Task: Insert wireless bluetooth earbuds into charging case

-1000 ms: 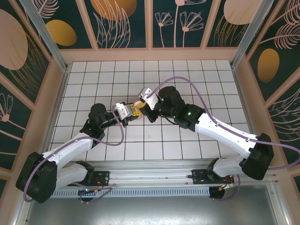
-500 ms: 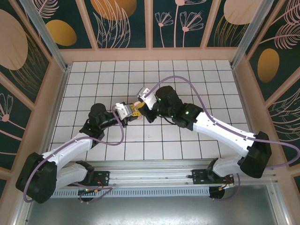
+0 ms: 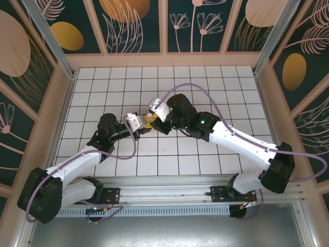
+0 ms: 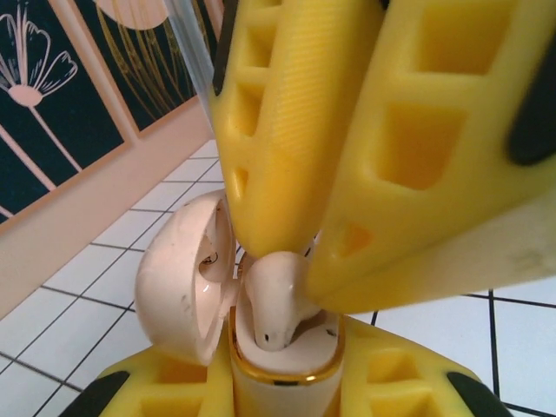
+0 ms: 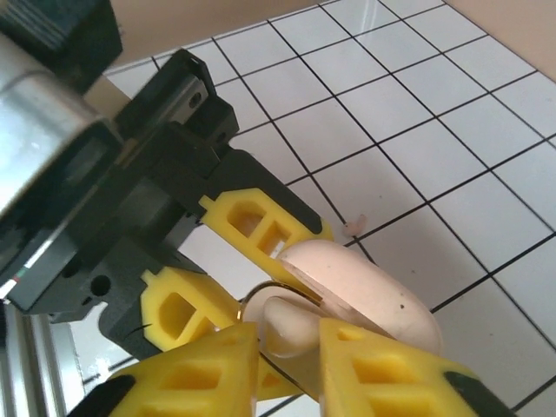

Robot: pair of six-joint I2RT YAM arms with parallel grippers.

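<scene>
1. Top external: the left tool and right tool are being held tip to tip over the middle of the tiled worktop.
2. Left wrist: the charging case is being clamped upright in the left tool, its lid hinged open leftward. An earbud is being released by the opening right tool, partway into the case's well.
3. Right wrist: the earbud is being left loose between the right tool's parted fingers at the case's mouth. A pale-pink bit is being seen on a tile just beyond; what it is cannot be told.
</scene>
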